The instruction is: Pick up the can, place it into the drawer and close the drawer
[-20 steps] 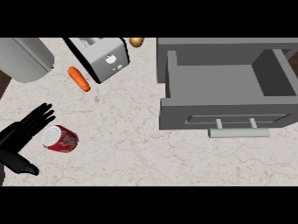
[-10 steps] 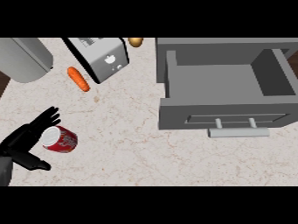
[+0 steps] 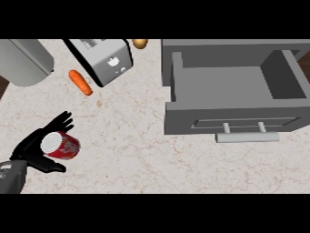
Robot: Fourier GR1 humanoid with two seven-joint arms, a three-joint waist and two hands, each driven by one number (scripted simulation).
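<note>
the left hand (image 3: 35, 148) shows low at the left of the head view, its grey forearm coming up from the bottom corner. the red can (image 3: 61, 144) with its pale top sits against the palm, on the hand's right side; the fingers (image 3: 58, 123) reach up past the can's far side and the thumb (image 3: 52, 167) lies under its near side, so the hand cups the can, though the fingers look only partly curled. the can stands on the marbled counter (image 3: 130, 150). well up from the hand lies an orange carrot (image 3: 81, 82), and beyond that a silver toaster (image 3: 102, 60). far to the hand's right stands the grey drawer (image 3: 241, 93), pulled open, its handle (image 3: 247, 136) facing the near edge. the right hand is out of view.
</note>
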